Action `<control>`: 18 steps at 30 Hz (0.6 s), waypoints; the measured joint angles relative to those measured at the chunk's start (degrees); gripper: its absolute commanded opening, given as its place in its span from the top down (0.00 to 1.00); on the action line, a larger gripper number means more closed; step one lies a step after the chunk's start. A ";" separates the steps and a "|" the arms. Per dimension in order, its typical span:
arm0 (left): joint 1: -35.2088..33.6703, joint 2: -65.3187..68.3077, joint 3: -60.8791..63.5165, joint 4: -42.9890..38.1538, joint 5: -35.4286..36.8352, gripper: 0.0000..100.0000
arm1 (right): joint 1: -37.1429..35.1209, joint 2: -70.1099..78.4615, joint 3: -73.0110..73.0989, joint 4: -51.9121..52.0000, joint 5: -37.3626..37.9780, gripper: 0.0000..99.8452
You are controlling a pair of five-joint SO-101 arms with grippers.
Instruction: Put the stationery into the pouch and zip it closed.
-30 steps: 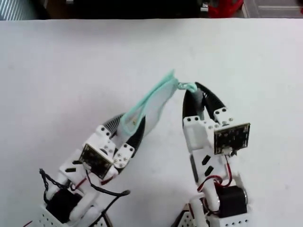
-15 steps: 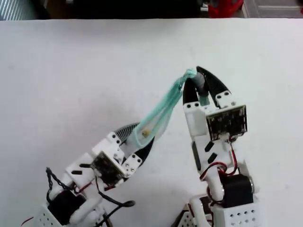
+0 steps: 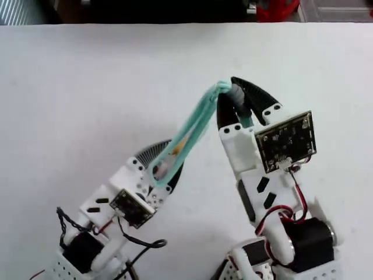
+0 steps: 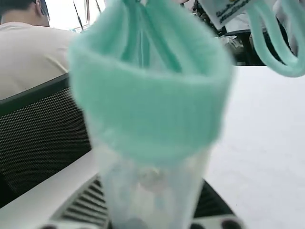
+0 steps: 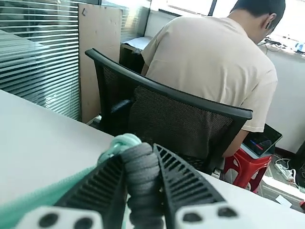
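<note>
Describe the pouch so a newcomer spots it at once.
On the white table, two robot arms stand side by side. Between the left tool and the right tool stretches the pouch, gripped at each end. It is the only mint-green, see-through thing among white-and-black parts.

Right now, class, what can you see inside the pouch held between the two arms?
Through the clear side of the pouch, the high view shows a small yellowish item near the left pincer. The green band and that pincer cover the rest.
</note>
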 measured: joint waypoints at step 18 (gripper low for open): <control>-0.44 -0.09 -0.35 -0.09 -0.09 0.98 | -8.18 1.32 -17.32 14.15 -1.32 0.98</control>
